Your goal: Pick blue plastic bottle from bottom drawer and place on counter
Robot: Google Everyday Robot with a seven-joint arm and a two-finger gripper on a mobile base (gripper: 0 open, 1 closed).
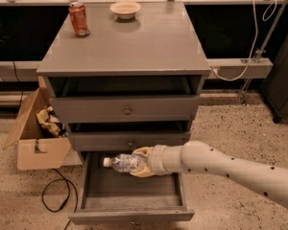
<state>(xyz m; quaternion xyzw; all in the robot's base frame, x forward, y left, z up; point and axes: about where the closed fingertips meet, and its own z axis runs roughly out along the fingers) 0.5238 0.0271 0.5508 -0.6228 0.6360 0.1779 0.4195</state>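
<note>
Speckled floor w/ grey cabinet; blue plastic bottle is pinched sideways by gripper over open bottom drawer.

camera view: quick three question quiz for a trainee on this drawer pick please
1. True or false: the tool grips the blue plastic bottle above the open bottom drawer.
2. What stands on the counter? A) a soda can and a bowl B) two bottles C) a mug and a plate
3. Fill in: the bottle's white cap points toward the picture's ____ side.
Key: 1 true; 2 A; 3 left.
</note>
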